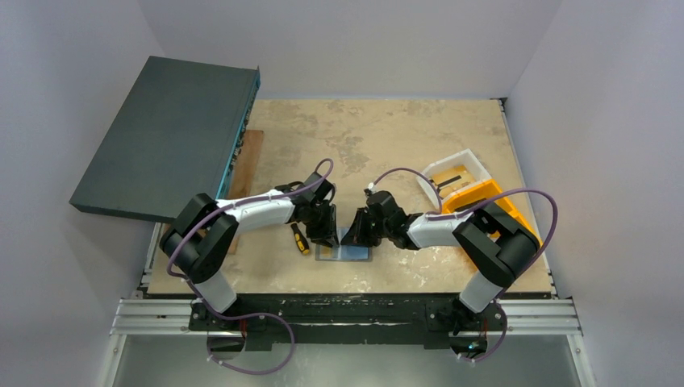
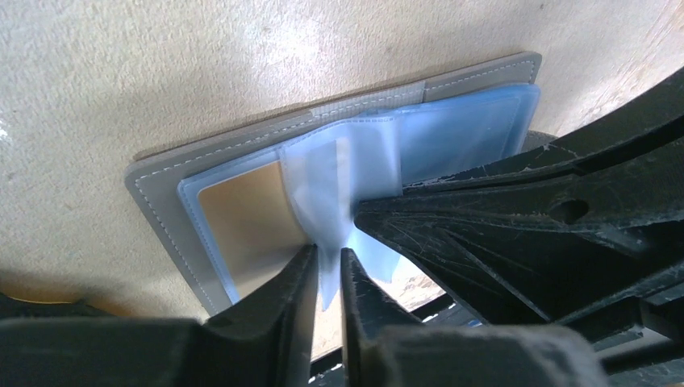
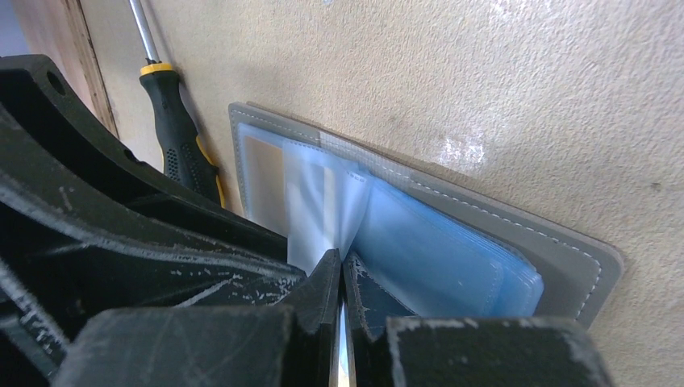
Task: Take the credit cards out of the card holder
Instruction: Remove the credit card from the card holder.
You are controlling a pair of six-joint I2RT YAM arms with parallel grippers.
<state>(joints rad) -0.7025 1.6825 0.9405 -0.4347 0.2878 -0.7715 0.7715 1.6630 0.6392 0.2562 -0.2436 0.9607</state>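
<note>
The grey card holder (image 1: 345, 253) lies open and flat on the table, between the two grippers. Its pale blue plastic sleeves fan up from the middle in the left wrist view (image 2: 355, 161). A tan card (image 2: 242, 218) shows inside the left sleeve. My left gripper (image 2: 327, 278) is closing on a translucent sleeve leaf that stands up from the spine. My right gripper (image 3: 340, 274) is shut on a sleeve leaf from the opposite side, next to the blue sleeve stack (image 3: 444, 250). In the top view both grippers (image 1: 327, 238) (image 1: 356, 236) touch down over the holder.
A black and yellow screwdriver (image 1: 300, 239) lies just left of the holder and shows in the right wrist view (image 3: 181, 137). A large dark flat box (image 1: 169, 137) overhangs the back left. An orange bin (image 1: 484, 205) and a clear bin (image 1: 456, 171) stand at the right.
</note>
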